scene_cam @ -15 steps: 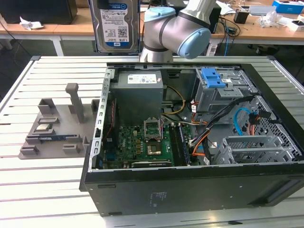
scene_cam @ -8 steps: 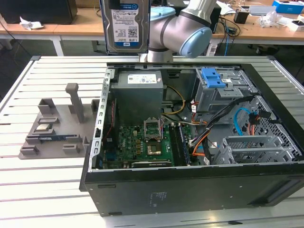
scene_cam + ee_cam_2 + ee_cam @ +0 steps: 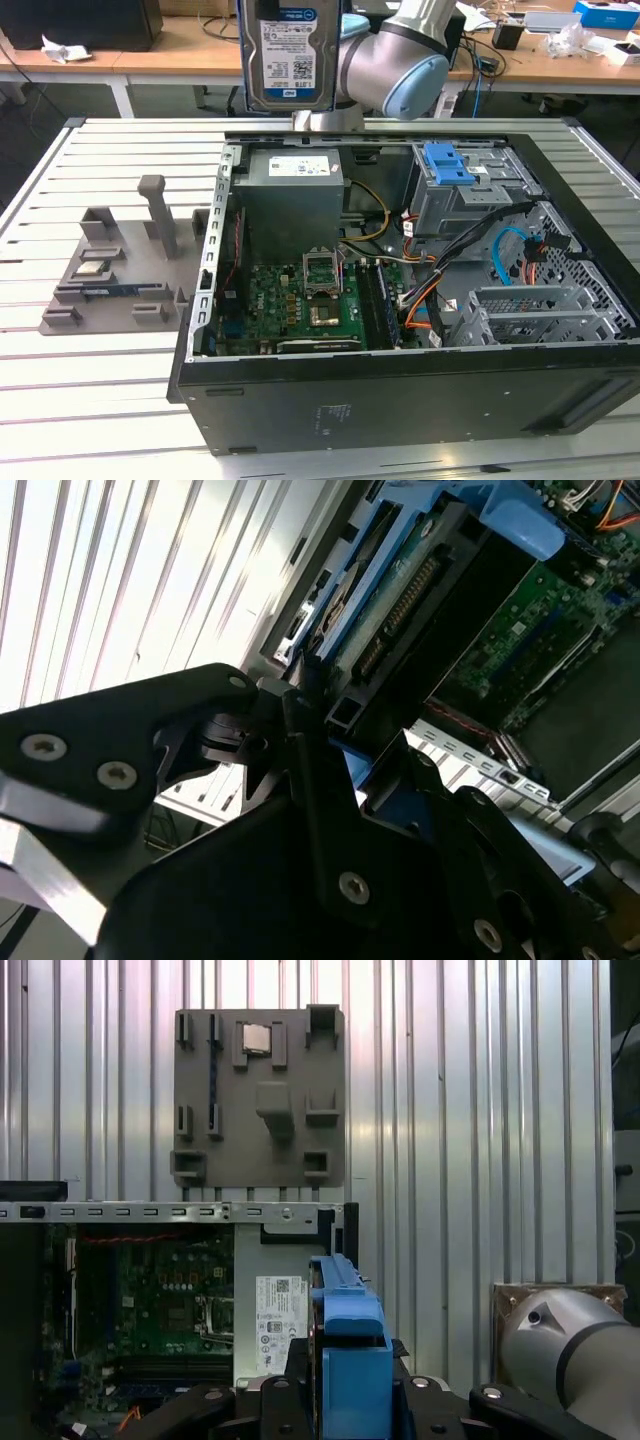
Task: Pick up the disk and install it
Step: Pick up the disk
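Holding high: the disk hangs upright at 12 o'clock in the exterior view, label toward the camera, well above the open computer case and touching nothing below. In the first wrist view the gripper is clamped on the disk's blue frame, one side each.

I read the pick as done and the install as not yet done. The drive cage with the blue latch sits at about 2 o'clock inside the case. The power supply lies beneath the disk.

Risks, my judgement:
- The grip is on plastic frame only, so the disk could tilt or slip.
- Loose cables beside the cage could snag.
- A skewed entry would jam against the cage walls.
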Robot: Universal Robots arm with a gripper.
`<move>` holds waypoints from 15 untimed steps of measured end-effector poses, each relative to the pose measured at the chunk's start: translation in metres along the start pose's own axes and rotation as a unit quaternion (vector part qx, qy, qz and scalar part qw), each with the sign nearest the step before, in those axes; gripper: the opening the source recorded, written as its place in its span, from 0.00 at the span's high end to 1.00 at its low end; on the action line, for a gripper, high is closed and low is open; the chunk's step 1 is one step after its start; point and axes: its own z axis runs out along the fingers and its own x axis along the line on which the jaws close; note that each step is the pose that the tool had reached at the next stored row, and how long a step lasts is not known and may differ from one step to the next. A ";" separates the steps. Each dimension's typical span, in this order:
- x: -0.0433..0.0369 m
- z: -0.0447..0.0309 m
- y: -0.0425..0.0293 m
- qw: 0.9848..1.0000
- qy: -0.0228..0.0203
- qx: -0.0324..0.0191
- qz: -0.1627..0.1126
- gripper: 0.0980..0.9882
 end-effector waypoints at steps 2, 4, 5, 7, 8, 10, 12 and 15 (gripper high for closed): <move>-0.0001 -0.0002 -0.0080 1.000 0.000 0.000 0.000 0.70; -0.0001 -0.0005 -0.0158 1.000 0.000 0.000 0.000 0.70; -0.0001 -0.0006 -0.0186 1.000 0.000 0.000 0.000 0.70; -0.0002 -0.0008 -0.0267 1.000 0.000 0.000 0.000 0.70; -0.0002 -0.0009 -0.0300 1.000 0.000 0.000 0.000 0.70; -0.0003 -0.0012 -0.0378 1.000 0.000 0.000 0.000 0.70; -0.0003 -0.0014 -0.0457 1.000 0.000 0.000 0.000 0.70; -0.0004 -0.0017 -0.0549 1.000 0.000 0.000 0.000 0.70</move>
